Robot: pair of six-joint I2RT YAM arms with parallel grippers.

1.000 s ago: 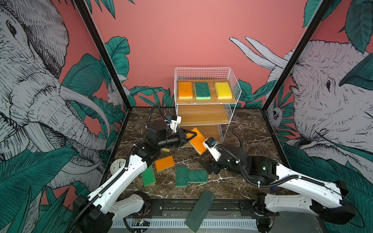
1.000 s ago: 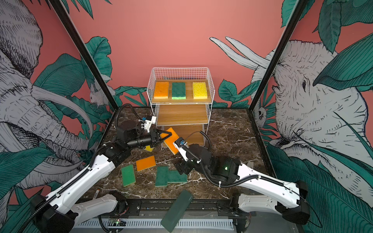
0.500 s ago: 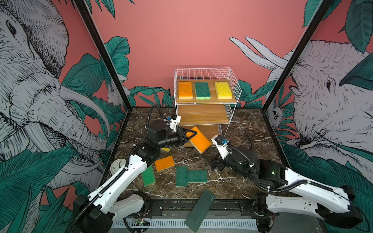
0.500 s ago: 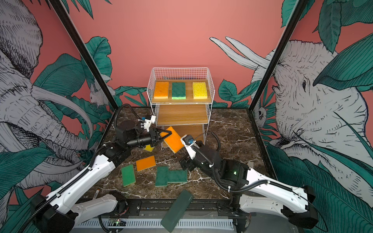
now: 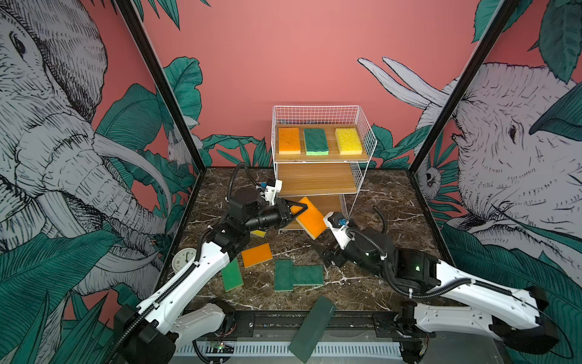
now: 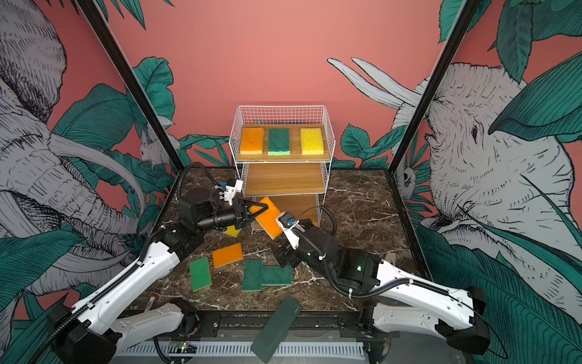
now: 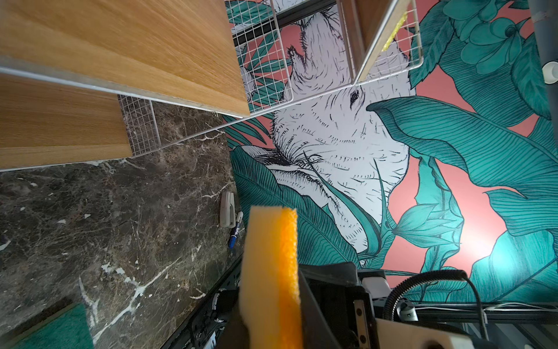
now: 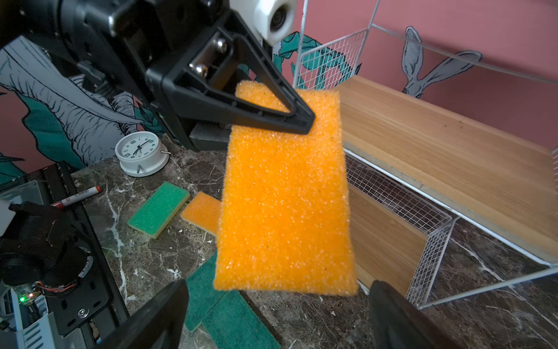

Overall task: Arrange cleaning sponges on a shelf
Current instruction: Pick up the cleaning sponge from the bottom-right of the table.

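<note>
We see a white wire shelf (image 5: 318, 157) with three stepped wooden boards at the back of a dark marble table (image 5: 378, 201). Its top board already carries an orange, a green and a yellow sponge in a neat row, so the middle board, bare, looks like the next to fill.

The left gripper (image 8: 302, 121) pinches one end of an orange sponge (image 8: 287, 196), holding it tilted in the air just in front of the lower boards; gripping the end leaves most of the sponge free to slide onto a board. The right gripper (image 8: 277, 314) sits just below the sponge's free end with its jaws spread wide and touching nothing, probably to stay clear of it.

Five more sponges lie loose on the table: an orange one (image 5: 256, 254), three green ones nearby (image 5: 298, 275), and what seems to be a yellow one (image 5: 259, 233), mostly hidden under the left arm.
</note>
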